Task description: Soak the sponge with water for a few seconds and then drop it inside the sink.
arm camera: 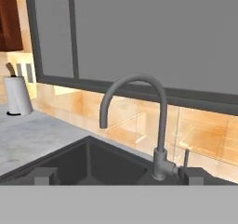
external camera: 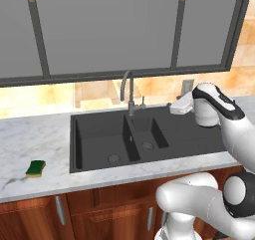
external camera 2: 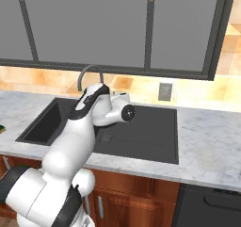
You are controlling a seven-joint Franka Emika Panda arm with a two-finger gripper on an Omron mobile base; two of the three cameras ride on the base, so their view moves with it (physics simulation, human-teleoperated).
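No readable txt, labels or nos. on anything in view

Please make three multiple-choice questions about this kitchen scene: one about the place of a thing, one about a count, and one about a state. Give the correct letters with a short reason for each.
1. Where does the sponge lie?
A. on the counter left of the sink
B. inside a basin
C. between the gripper's fingers

2. How many basins does the sink have?
A. one
B. two
C. three

3. What is the state of the faucet?
A. water runs from the spout
B. no water runs from it
C. the gripper holds it

Answers:
1. A: the sponge rests on the marble counter, apart from the sink's left rim.
2. B: a divider splits it into two basins, each with a round drain.
3. B: no stream shows under the spout, and the open gripper is short of it.
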